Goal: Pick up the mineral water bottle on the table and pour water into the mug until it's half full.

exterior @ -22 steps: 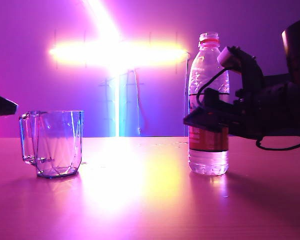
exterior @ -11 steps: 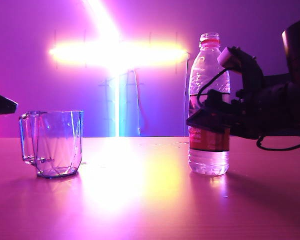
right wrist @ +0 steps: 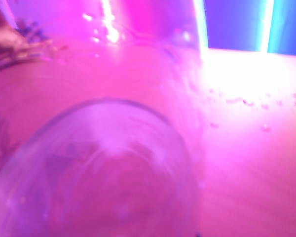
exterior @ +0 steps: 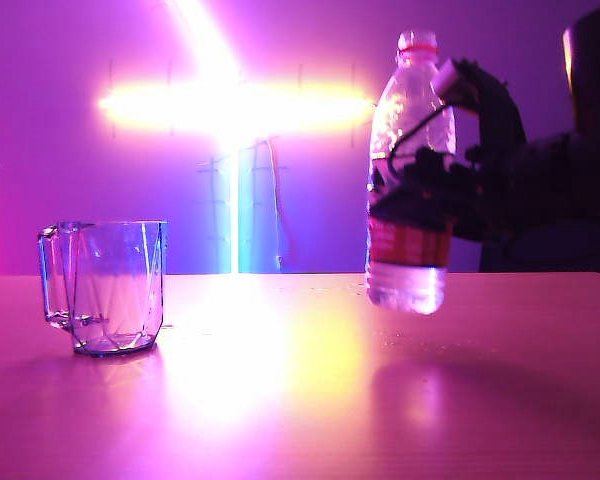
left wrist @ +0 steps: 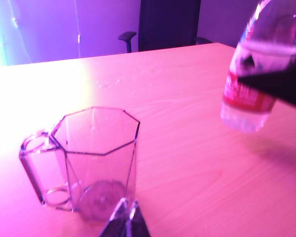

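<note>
right gripper (exterior: 412, 205) clamps the bottle (exterior: 408, 170), tilted, clear of the table (exterior: 300, 400). left gripper (left wrist: 126, 219) fingertips together, near the mug (exterior: 110, 285).

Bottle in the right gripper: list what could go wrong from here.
1. The mineral water bottle hangs clear of the table, tilted, in the right gripper; the ribbed plastic might slip or buckle.
2. No cap shows above the red ring, so swinging it could spill water early.
3. The mug stands far off, unsteadied; the left gripper only sits off to its side, so a nudge could shift it.
</note>
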Controlling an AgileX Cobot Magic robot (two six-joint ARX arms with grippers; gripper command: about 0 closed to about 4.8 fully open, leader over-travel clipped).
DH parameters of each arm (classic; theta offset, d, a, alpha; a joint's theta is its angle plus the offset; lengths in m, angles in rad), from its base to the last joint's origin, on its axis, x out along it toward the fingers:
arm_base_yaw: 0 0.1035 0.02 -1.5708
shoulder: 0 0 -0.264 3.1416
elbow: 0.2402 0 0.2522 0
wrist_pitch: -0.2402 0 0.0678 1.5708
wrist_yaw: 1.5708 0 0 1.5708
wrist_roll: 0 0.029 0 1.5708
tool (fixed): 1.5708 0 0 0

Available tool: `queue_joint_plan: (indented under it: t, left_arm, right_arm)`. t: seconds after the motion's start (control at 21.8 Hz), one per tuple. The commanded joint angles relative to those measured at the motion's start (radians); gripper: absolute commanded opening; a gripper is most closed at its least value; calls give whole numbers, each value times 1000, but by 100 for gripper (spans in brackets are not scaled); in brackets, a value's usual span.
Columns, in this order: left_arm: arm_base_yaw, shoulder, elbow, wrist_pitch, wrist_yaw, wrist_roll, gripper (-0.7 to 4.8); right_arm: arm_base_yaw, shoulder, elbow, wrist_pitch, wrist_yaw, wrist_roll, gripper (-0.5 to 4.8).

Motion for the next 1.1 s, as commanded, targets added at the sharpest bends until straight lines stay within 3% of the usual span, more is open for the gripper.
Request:
queue_joint_plan:
  t: [0.05, 0.09, 0.28, 0.41, 0.6, 1.1]
  left_arm:
    - [24, 0, 2, 0, 7, 4, -2]
    - [53, 0, 2, 1, 6, 4, -2]
    - [138, 0, 2, 1, 5, 4, -2]
    - [186, 0, 2, 1, 6, 4, -2]
    - [202, 0, 2, 0, 7, 4, -2]
    - [209, 0, 2, 1, 6, 4, -2]
  right_arm:
    - [9, -44, 69, -75, -39, -91, 209]
    - [24, -60, 135, -210, -42, -162, 209]
    - [74, -62, 295, -468, -40, -301, 209]
    - [135, -44, 432, -663, 1, -489, 209]
    - [181, 3, 522, -754, 95, -650, 209]
    - [267, 119, 633, -768, 303, -904, 210]
